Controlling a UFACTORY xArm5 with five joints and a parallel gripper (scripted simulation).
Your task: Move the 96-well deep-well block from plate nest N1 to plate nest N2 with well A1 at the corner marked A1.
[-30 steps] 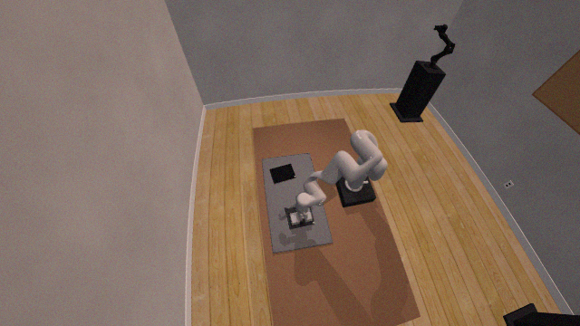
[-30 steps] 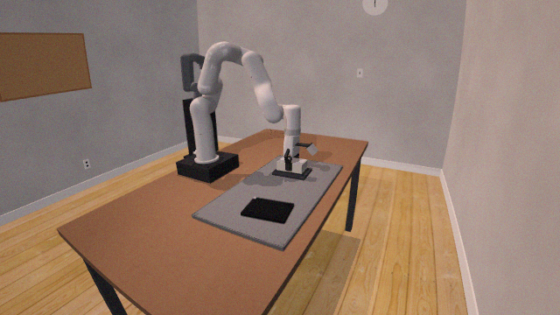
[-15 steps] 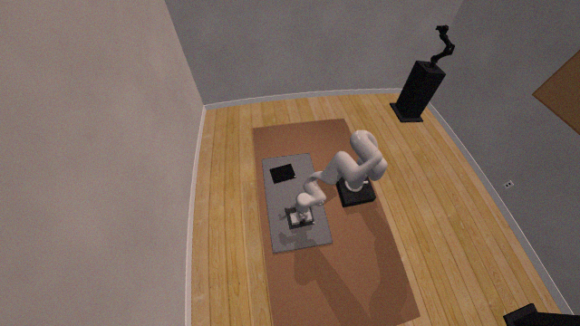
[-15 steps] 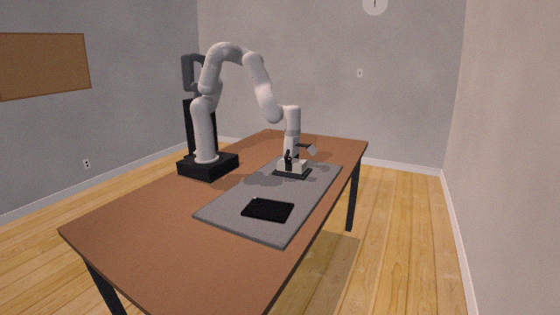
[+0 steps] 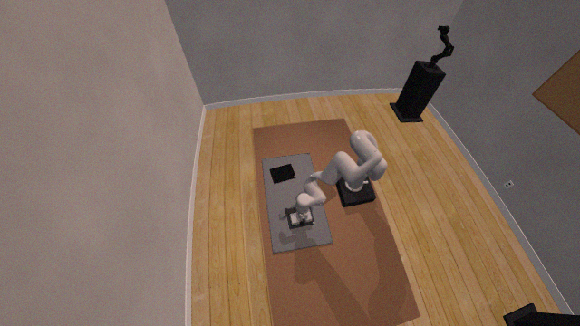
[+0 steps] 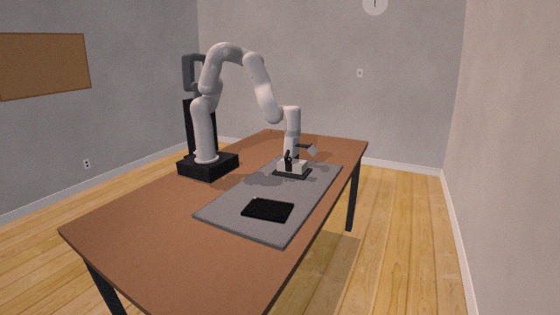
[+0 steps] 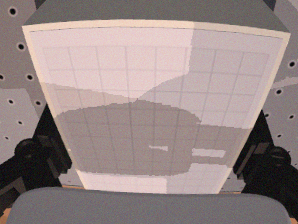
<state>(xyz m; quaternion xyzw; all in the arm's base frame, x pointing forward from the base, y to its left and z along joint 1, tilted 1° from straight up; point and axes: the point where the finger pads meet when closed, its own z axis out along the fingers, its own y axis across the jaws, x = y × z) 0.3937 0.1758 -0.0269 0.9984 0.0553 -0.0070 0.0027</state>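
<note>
Gripper [image 6: 288,164] clamped across the 96-well deep-well block [image 6: 297,166], which stands on nest N2 [image 6: 304,176]; nest N1 [image 6: 267,210] unoccupied on the grey mat [image 6: 227,216].

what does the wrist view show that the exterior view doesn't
Only the wrist view shows the faint well grid on top of the deep-well block, the two black fingers pressed against its opposite sides, and the dotted grey deck under it.

Only the exterior view shows the whole arm, its black base, the brown table, and the bare black nest N1.

Both show the gripper shut on the block, which sits at nest N2.
</note>
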